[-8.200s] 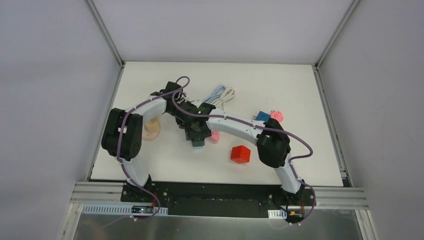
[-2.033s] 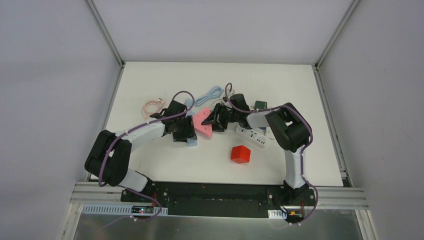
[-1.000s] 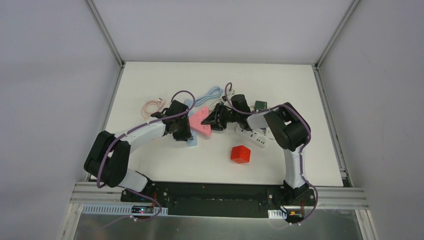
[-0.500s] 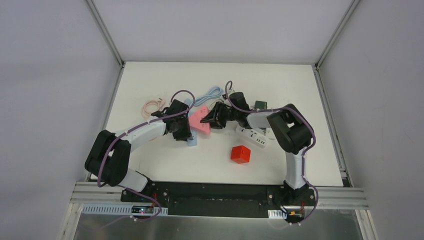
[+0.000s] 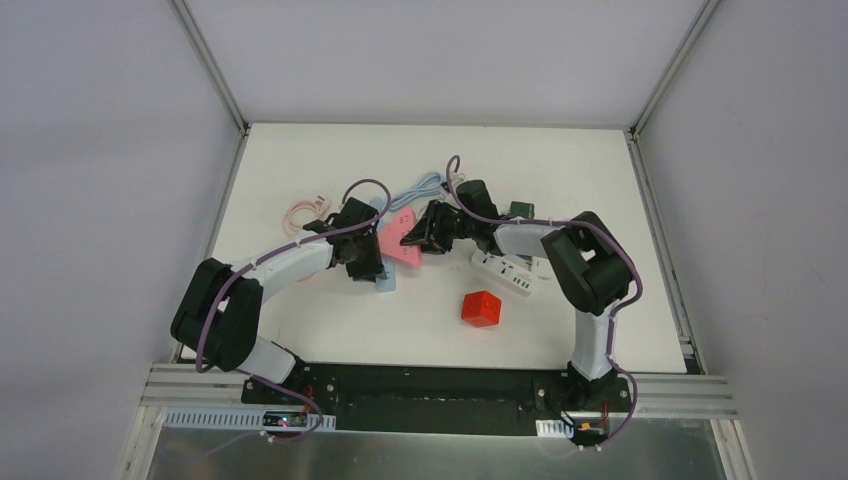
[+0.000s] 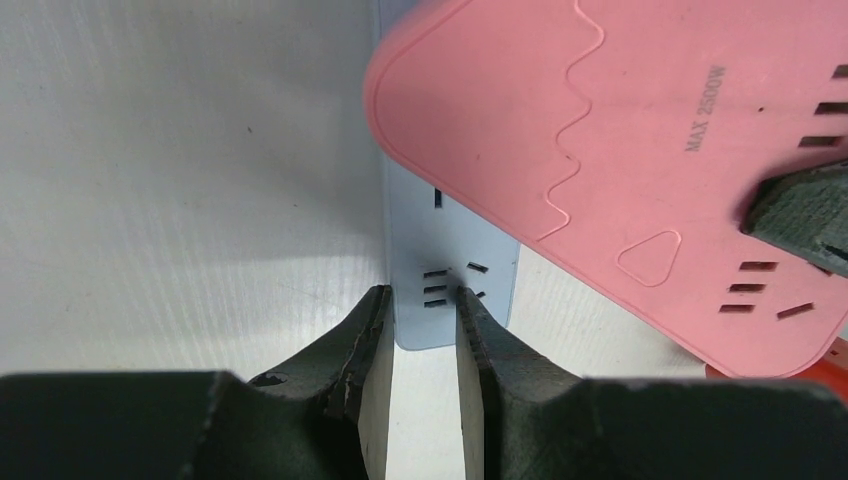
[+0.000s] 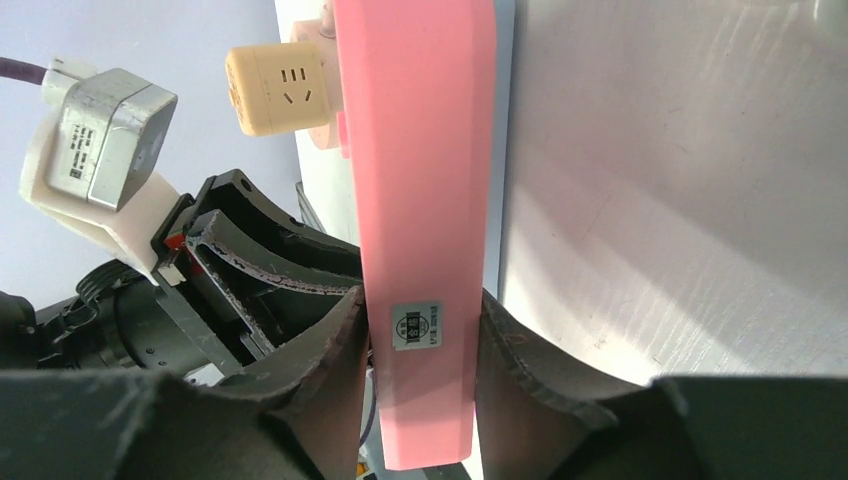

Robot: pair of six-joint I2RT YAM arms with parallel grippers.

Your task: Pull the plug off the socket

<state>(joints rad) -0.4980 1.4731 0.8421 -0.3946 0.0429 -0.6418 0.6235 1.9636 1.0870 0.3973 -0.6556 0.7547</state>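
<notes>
A pink socket strip (image 5: 398,238) is tilted up off the table, lying partly over a light blue socket strip (image 5: 384,277). My right gripper (image 5: 420,236) is shut on the pink strip's thin edge (image 7: 425,250), one finger on each face. My left gripper (image 5: 374,266) rests on top of the near end of the blue strip (image 6: 450,300), which lies flat under the pink strip (image 6: 620,150). The plug is hidden; where the two strips meet lies under the pink one.
A white power strip (image 5: 505,272) lies right of the grippers, with a red cube (image 5: 481,308) in front of it. A green block (image 5: 520,210), a blue cable (image 5: 420,188) and a pink cable (image 5: 305,212) lie behind. A yellow cube socket (image 7: 280,90) stands beyond the left arm.
The right gripper has carried the pink strip slightly back and left, and the right elbow has swung right. The left gripper stays on the blue strip.
</notes>
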